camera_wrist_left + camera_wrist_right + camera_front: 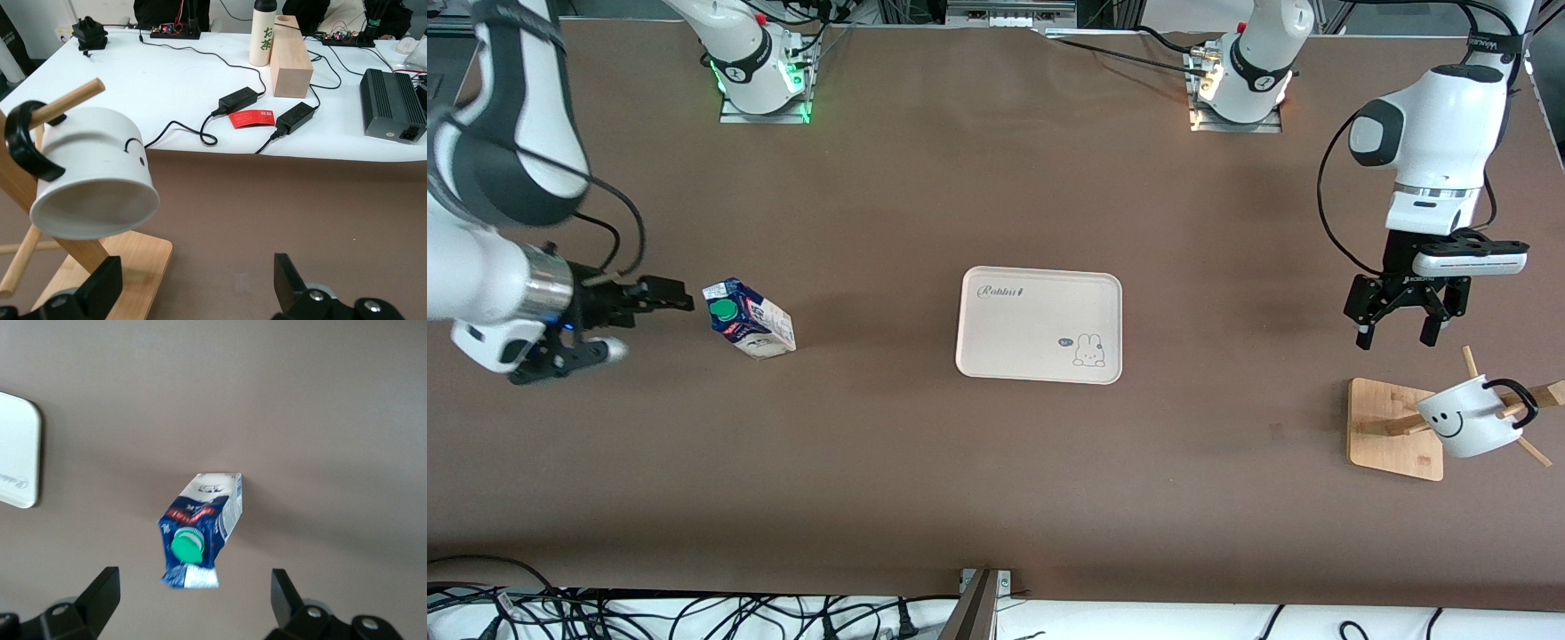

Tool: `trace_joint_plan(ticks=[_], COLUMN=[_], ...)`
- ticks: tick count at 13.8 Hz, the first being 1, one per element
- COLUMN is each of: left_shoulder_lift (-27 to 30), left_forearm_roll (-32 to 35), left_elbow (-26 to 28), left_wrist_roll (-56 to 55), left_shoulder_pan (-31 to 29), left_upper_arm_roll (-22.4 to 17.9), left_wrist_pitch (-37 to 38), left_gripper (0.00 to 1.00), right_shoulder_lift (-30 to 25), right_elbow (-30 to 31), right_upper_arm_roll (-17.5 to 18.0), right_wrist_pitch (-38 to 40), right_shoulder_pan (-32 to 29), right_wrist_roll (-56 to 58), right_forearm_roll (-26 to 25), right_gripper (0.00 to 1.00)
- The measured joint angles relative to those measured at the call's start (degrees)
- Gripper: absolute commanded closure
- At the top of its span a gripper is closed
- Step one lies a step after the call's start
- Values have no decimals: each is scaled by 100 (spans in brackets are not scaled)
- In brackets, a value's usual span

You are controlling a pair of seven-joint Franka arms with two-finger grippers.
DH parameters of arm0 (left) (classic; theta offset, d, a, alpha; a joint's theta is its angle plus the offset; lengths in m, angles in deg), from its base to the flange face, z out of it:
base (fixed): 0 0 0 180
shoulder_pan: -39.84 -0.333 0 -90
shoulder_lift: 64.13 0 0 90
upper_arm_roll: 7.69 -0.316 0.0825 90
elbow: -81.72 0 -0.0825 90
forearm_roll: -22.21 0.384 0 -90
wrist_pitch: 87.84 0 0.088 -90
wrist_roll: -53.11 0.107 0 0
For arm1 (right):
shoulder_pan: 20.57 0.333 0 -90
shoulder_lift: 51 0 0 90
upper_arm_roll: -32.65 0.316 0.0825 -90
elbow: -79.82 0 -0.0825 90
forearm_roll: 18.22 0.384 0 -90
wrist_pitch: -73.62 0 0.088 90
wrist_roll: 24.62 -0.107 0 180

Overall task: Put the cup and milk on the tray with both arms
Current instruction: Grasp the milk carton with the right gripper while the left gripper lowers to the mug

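While both pincers gape empty, the right pincer (627, 322) should straddle the milk (750, 318) squarely, and the left pincer (1398, 336) should lift the cup (1467, 418) cleanly off its wooden rack (1392, 427).

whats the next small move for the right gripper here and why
Probably ease the right gripper forward until its open fingers straddle the milk carton, then close. The carton stands on the table just ahead of the fingers, ungripped, and the tray is bare. The left gripper, also open, hangs near the wooden rack where the smiley mug hangs on a peg.
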Motion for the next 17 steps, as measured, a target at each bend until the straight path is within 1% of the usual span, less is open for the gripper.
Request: trace_joint_plan(ticks=[2,4,8,11,17], left_shoulder_lift=[-82,-215,-571,-755,-981], left_forearm_roll=[-3,-22,-332,-347,-347], left_elbow=[45,62,65,-42,-507], left_wrist_roll=[-212,-393,-434,-462,-470], left_shoulder_pan=[0,0,0,0,7], left_upper_arm_roll=[0,-1,0,0,4], left_wrist_pitch=[-117,-233,-699,-832,-833], left_gripper=[0,0,0,0,0], right_shoulder_lift=[165,207,209,186,81], right_elbow=[-1,46,686,917,1243], right_upper_arm_roll=[2,4,0,-25,-29], right_wrist_pitch=[-230,-406,-1061,-1146,-1179], right_shoulder_pan=[109,316,475,471,471], right_wrist_roll=[5,-29,-210,-211,-219], right_forearm_roll=[-64,-131,-341,-423,-427], right_gripper=[0,0,0,0,0])
